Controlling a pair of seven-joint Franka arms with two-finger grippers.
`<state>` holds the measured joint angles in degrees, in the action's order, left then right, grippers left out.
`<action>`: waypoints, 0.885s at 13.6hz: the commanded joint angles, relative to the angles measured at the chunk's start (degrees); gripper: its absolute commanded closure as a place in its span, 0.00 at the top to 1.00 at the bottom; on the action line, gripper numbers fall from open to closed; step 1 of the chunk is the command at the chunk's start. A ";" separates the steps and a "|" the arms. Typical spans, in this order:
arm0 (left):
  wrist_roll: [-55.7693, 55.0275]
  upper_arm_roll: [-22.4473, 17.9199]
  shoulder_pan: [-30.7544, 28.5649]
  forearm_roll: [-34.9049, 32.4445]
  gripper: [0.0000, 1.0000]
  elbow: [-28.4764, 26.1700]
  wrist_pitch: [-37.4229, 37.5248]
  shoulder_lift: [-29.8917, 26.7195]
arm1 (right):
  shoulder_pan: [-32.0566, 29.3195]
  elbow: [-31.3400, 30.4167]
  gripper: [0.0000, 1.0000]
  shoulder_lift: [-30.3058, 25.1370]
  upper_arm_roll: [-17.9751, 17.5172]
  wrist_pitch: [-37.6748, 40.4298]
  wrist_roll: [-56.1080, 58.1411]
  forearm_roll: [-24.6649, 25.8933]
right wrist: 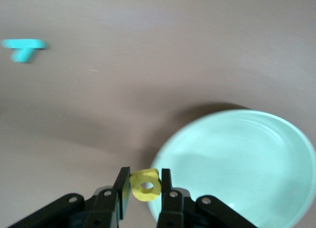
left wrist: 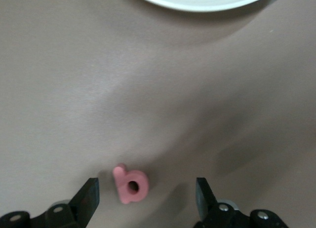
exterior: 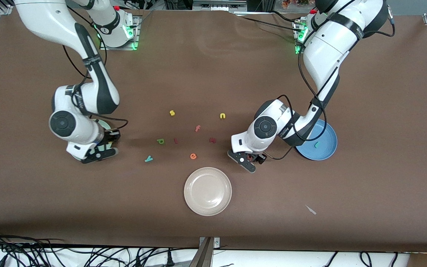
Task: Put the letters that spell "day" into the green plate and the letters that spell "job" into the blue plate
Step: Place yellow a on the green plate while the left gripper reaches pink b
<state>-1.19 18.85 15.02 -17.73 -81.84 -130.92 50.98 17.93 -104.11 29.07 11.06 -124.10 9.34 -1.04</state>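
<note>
- Front view: the left gripper is hanging low beside the blue plate; the right gripper is hanging over the green plate.
- Left wrist view: spread fingers are bracketing the pink "b", not touching it.
- Right wrist view: fingers are pinching the yellow "a" at the green plate's rim.

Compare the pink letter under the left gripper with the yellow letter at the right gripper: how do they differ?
The pink letter lies flat on the table between the left gripper's open fingers, untouched. The yellow letter is pinched in the right gripper, at the green plate's rim. Both are small toy letters with a round hole.
</note>
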 commanded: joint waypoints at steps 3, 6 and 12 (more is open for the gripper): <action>-1.00 -0.66 0.53 -2.84 0.67 1.50 -0.03 1.57 | -0.79 3.21 0.32 4.59 3.44 0.88 0.24 2.53; -0.92 -0.66 0.36 -2.84 0.28 1.07 -0.03 1.75 | -0.28 3.82 1.00 3.55 2.92 1.57 -0.90 1.65; -0.48 -0.40 -1.13 -1.96 0.00 1.15 10.48 -4.38 | 0.61 4.44 1.00 2.40 -5.41 2.72 -18.70 1.65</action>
<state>-1.19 18.11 14.54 -18.21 -80.36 -126.48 50.75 18.61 -100.23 31.86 8.78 -122.21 -2.15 0.34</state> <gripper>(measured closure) 0.722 0.000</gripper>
